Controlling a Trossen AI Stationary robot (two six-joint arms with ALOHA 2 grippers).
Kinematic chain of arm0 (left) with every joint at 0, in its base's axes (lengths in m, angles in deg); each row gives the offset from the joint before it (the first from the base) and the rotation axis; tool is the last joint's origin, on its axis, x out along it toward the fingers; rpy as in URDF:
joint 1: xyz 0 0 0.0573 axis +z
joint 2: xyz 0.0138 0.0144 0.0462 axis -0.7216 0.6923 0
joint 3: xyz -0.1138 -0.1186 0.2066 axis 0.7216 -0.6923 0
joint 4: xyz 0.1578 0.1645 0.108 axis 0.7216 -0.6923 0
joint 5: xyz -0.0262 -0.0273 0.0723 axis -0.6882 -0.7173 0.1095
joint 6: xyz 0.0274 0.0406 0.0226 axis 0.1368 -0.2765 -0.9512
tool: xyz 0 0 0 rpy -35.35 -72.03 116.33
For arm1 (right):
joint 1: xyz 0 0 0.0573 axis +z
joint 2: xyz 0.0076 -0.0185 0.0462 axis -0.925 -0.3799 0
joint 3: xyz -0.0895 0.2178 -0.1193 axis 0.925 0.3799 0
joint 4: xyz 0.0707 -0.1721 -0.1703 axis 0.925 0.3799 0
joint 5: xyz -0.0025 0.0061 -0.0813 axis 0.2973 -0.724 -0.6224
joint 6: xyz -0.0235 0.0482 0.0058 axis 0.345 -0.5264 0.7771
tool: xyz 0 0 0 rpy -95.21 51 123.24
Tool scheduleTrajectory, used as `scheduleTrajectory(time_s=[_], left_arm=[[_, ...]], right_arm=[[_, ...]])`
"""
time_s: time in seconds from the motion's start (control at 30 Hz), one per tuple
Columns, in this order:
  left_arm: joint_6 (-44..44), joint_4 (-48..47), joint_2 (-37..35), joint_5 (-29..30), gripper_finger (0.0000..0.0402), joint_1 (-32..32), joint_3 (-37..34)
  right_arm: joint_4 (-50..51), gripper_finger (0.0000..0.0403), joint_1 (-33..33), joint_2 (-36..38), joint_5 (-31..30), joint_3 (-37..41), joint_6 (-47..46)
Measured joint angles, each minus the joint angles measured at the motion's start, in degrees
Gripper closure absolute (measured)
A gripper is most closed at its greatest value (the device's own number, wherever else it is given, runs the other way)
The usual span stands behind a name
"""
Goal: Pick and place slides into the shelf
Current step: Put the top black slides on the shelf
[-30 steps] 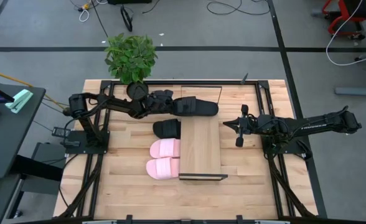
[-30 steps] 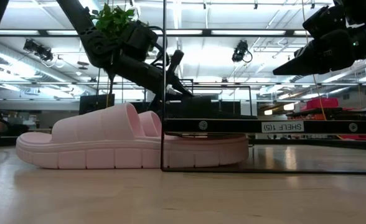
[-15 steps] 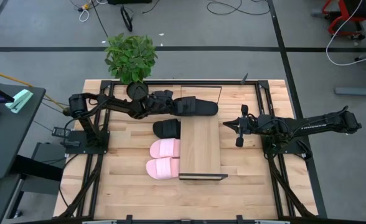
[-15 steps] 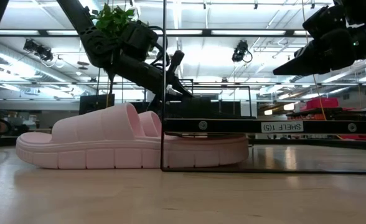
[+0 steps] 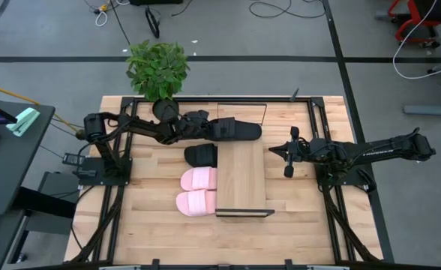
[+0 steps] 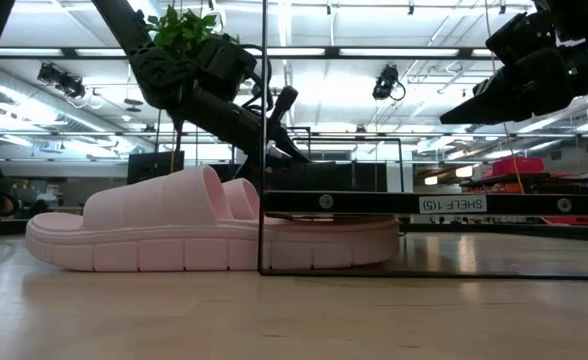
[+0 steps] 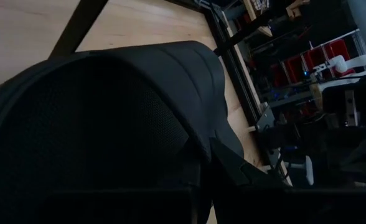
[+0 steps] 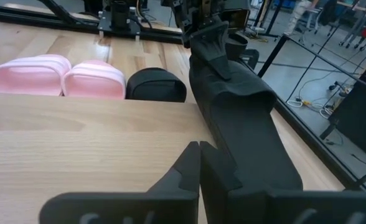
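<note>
Pink slide (image 6: pixel 164 232): foreground, side-on on tabletop (image 6: pixel 274 320), heel end passing under shelf (image 6: pixel 434 203). Shelf: black frame, thin upright post, label reads "SHELF 1(5)". Left arm (image 6: pixel 204 90): angled down behind shelf post, tip hidden. Right gripper (image 6: pixel 474 108): upper right, raised above shelf, fingers together. Plant (image 6: pixel 184 30): top, behind left arm.

The left arm reaches from the table's left edge across toward the middle of its far side, forearm low and nearly level. Its left gripper (image 5: pixel 214 128) is clamped shut, apparently on something dark, though the wrist view is too crowded to be sure. The right arm waits at the table's right side, its right gripper (image 5: pixel 273 150) pointing inward with fingers (image 8: pixel 192 163) pressed together.
</note>
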Motion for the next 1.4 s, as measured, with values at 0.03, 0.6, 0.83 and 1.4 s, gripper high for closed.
scheduleTrajectory(time_s=[0.03, 0.6, 0.83, 1.4], left_arm=[[0.03, 0.01, 0.00, -0.01, 0.0387, 0.00, 0.00], [-1.18, -1.54, 0.02, -0.02, 0.0377, 0.00, 0.00], [-2.45, -1.74, 0.02, -0.04, 0.0369, -0.02, 0.00], [-2.71, -1.96, 0.04, -0.03, 0.0321, -0.09, 0.00]], right_arm=[[0.01, 0.0393, 0.02, 0.00, 0.02, 0.00, 0.00], [0.23, 0.0397, 0.00, 0.00, -0.04, 0.00, 2.21], [0.26, 0.0398, 0.00, 0.00, -0.04, 0.00, 2.16], [0.28, 0.0394, 0.00, 0.00, 0.00, 0.00, 1.62]])
